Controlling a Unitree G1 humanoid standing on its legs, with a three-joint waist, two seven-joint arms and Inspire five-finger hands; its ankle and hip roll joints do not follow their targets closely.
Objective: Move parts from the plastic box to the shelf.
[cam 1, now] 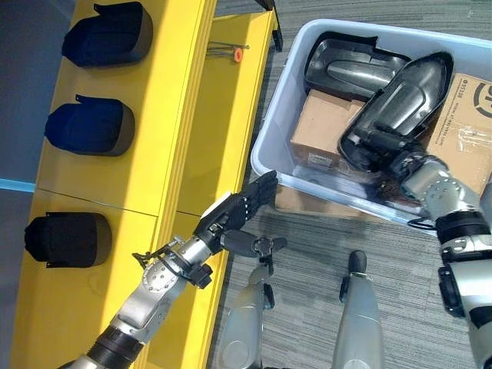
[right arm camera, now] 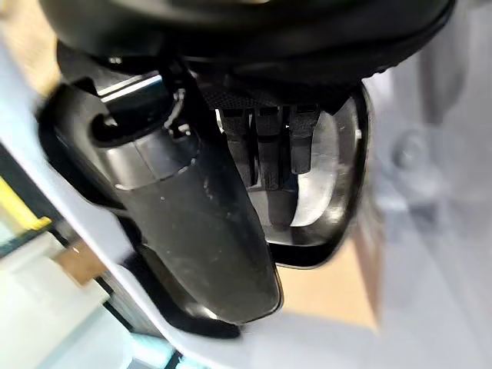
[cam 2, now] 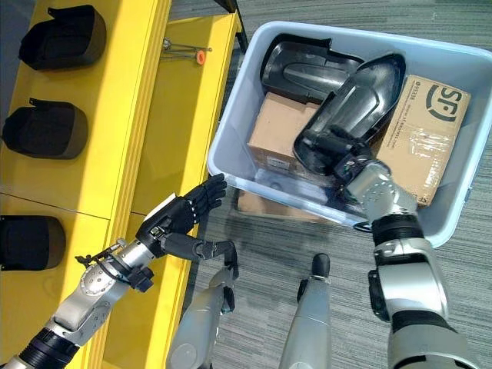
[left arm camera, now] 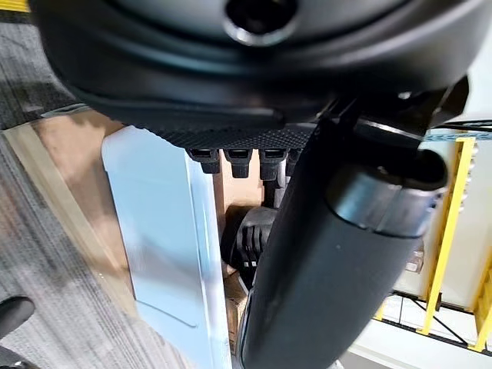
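A pale blue plastic box (cam 1: 265, 146) stands on the floor at the right, holding two black moulded parts and cardboard boxes. My right hand (cam 1: 384, 146) reaches into it, its fingers spread open over the near end of the long glossy black part (cam 1: 407, 96), which lies tilted across the cardboard. In the right wrist view the thumb (right arm camera: 200, 223) and fingers are open over that part. The second black part (cam 1: 350, 65) lies at the box's far side. My left hand (cam 1: 238, 211) hovers open between the yellow shelf (cam 1: 177, 115) and the box's near corner, holding nothing.
Three black parts (cam 1: 108, 34) (cam 1: 91, 127) (cam 1: 68, 238) sit in a row on the shelf's top. An orange-tipped tool (cam 1: 237, 52) lies on its lower board. Cardboard boxes (cam 1: 327, 127) (cam 1: 469, 123) fill the plastic box; flat cardboard (cam 1: 307, 201) shows under it on grey carpet.
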